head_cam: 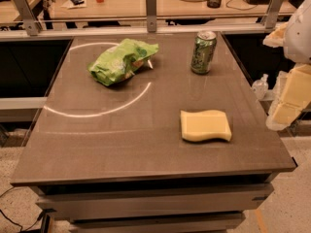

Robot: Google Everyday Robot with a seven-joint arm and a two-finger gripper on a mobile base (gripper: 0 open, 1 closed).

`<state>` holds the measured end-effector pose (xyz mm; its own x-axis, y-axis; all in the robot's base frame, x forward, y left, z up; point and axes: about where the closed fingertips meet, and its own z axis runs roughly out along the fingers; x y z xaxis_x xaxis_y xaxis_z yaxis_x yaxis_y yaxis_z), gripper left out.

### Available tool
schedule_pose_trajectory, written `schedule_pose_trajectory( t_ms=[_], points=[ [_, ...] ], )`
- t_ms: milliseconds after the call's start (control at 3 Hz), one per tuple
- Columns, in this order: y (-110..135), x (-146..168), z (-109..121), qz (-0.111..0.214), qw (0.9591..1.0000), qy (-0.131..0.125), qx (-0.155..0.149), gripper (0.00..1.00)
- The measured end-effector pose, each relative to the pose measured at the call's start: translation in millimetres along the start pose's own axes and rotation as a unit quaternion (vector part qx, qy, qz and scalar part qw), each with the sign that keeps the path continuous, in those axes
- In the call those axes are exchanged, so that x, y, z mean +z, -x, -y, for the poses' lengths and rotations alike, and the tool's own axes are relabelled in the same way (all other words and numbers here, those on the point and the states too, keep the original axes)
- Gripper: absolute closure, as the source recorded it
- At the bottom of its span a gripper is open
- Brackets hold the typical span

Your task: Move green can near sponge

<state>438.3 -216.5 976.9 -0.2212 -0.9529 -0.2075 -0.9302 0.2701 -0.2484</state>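
Note:
The green can (203,52) stands upright at the far right of the dark table (97,144); it has pale markings and a silver top. The pale-yellow sponge (205,125) lies flat with wavy edges at the near right of the table, well in front of the can. My arm hangs off the table's right edge, and my gripper (278,119) is at its lower end, beside the table, to the right of the sponge. It holds nothing that I can see.
A wrinkly light-green snack bag (121,60) lies at the far left-centre of the table. A railing with metal posts (151,6) runs behind the table, with a desk of clutter beyond. A small clear bottle (260,86) sits off the right edge.

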Motion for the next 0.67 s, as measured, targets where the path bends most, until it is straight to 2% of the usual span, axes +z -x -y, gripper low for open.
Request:
schedule_pose_trajectory(
  t_ms=[333, 667],
  points=[
    [0, 0, 4, 0.001, 1.0000, -0.006, 0.003, 0.00],
    [-16, 11, 29, 0.015, 0.9972, -0.024, 0.069, 0.00]
  ],
)
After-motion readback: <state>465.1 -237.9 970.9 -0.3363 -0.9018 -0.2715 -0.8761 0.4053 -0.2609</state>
